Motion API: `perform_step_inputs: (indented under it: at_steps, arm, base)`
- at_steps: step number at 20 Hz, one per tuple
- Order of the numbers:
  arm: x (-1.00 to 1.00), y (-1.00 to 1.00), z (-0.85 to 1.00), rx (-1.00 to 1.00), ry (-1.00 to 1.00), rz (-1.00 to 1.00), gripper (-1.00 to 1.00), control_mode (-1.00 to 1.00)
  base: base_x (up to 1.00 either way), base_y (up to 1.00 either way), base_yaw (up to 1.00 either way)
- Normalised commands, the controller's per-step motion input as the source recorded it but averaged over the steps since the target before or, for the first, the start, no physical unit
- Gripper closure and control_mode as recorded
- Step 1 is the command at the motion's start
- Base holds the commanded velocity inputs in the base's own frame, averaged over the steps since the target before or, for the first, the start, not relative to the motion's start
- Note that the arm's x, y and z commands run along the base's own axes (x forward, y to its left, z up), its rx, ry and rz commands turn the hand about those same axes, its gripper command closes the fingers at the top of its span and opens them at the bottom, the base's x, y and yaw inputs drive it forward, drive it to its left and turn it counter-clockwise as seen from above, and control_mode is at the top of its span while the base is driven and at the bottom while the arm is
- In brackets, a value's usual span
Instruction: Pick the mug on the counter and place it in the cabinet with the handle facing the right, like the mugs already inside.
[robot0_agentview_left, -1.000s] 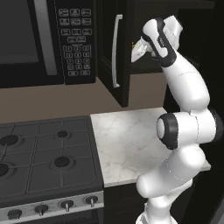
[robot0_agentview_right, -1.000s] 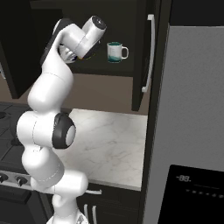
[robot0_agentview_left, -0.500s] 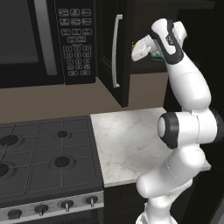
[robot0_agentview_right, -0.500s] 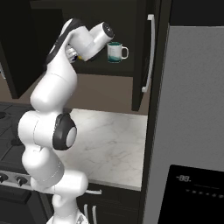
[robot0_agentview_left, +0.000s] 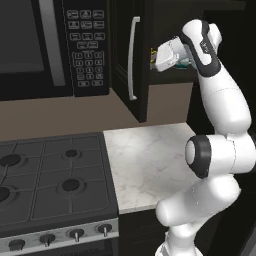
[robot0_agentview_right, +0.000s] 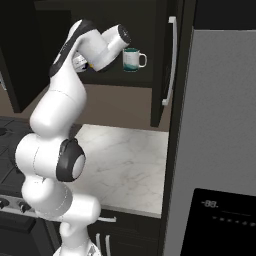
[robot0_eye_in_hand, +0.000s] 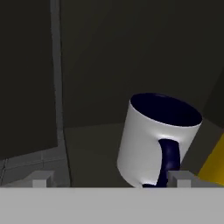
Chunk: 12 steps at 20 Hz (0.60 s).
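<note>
Up inside the open cabinet (robot0_agentview_left: 125, 60), above the counter (robot0_agentview_left: 145, 160): one arm, raised high, its hand reaching into the dark interior. Gripper (robot0_eye_in_hand: 109, 178): two finger tips spread wide at the bottom of the hand view, one at the far left, the other close against the mug's handle; whether that tip touches the handle cannot be told. Mug (robot0_eye_in_hand: 155, 140): pale grey-white, dark navy inside, sitting on the cabinet shelf between the finger tips and nearer the right one; it looks tilted in the hand view, though that camera rolls with the hand. Handle (robot0_eye_in_hand: 169, 158): dark blue loop, turned toward the camera. Yellow item (robot0_eye_in_hand: 214, 168): a slanted yellow shape at the right edge of the hand view, just beside the mug; too little is seen to name it. White mug with teal markings (robot0_agentview_right: 132, 59): upright on the shelf in the right base view, its handle pointing right, just beside the robot's wrist. Cabinet door: swung open, long silver bar handle (robot0_agentview_left: 132, 57) facing out. Microwave (robot0_agentview_left: 50, 45): black, with keypad, left of the cabinet. Stove (robot0_agentview_left: 50, 180): dark gas burners, left of the marbled slab. Refrigerator (robot0_agentview_right: 220, 130): grey, at the right.
</note>
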Motion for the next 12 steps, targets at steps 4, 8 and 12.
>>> perform_step_inputs:
  at_steps: [4,8,12]
  arm:
    - [-0.65,0.18,0.0,0.0,-0.06,0.04,-1.0,-1.0]
    - [-0.68,0.18,-0.01,0.0,-0.04,0.04,-1.0,-1.0]
    - [-0.74,0.08,-0.14,0.0,-0.01,0.01,-1.0,-1.0]
  base:
    - [0.0,0.0,0.0]
    - [0.0,0.0,0.0]
    - [0.0,0.0,0.0]
